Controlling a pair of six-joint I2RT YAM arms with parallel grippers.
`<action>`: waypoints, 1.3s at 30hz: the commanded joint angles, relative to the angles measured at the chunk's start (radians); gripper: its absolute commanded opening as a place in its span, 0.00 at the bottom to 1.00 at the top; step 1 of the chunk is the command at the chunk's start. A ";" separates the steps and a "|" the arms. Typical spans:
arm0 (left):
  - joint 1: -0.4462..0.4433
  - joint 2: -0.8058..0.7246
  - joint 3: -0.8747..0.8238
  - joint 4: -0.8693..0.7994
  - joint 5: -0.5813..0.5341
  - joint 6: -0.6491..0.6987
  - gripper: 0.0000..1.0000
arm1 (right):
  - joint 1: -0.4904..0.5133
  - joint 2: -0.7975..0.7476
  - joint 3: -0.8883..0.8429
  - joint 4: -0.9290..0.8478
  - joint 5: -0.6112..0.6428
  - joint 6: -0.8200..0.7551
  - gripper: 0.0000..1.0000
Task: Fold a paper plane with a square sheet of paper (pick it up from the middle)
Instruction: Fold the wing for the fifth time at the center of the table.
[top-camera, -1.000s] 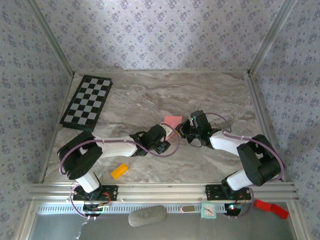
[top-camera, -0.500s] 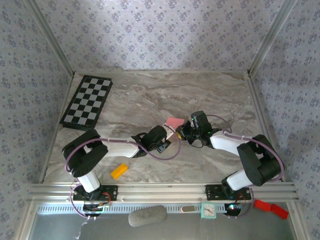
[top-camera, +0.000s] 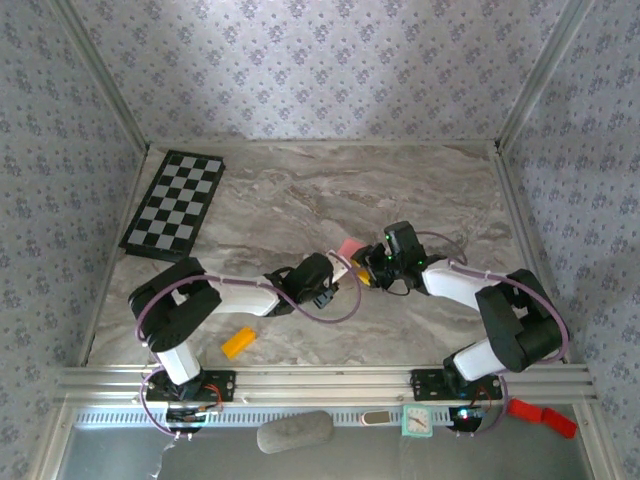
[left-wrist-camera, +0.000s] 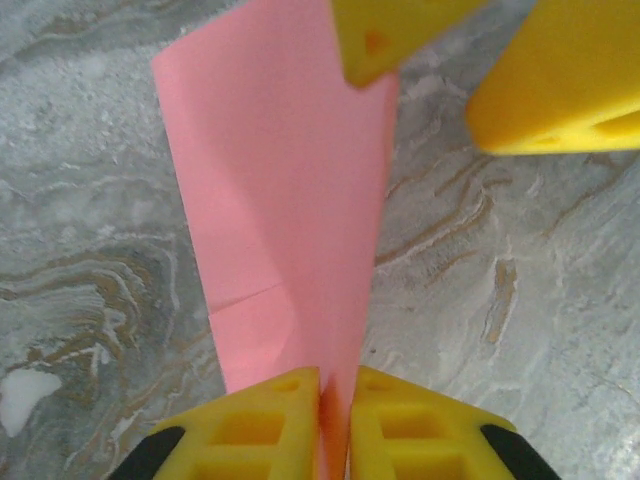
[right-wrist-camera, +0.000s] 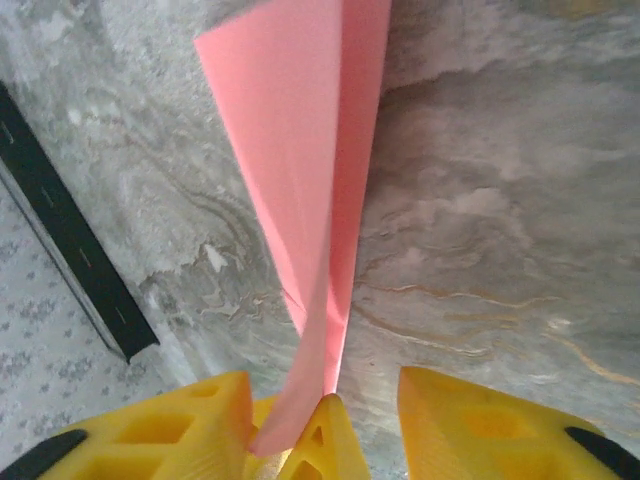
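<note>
The square sheet of paper is salmon pink and folded into a narrow, pointed, dart-like paper plane shape with a centre crease. It stands on edge above the marble table, at its middle. My left gripper is shut on the near end of the paper, the fold pinched between its yellow fingers. My right gripper is open; its fingers stand apart on either side of the paper and one left fingertip. In the top view the left gripper and right gripper meet tip to tip at the paper.
A black-and-white checkerboard lies at the far left of the table. A small orange block sits near the front left. Patterned walls close in the table on three sides.
My left gripper has shut on the paper. My right gripper, shut on the paper a second ago, has opened. The paper now looks smaller and more upright from above.
</note>
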 joint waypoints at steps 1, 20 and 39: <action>0.009 0.006 -0.019 0.036 0.049 -0.008 0.11 | -0.020 -0.055 0.021 -0.102 0.032 -0.044 0.54; 0.100 -0.039 -0.019 -0.005 0.343 -0.117 0.05 | -0.109 -0.140 0.052 -0.256 0.094 -0.275 0.69; 0.229 0.026 0.034 0.014 0.648 -0.462 0.04 | -0.106 -0.121 0.052 -0.174 0.021 -0.511 0.68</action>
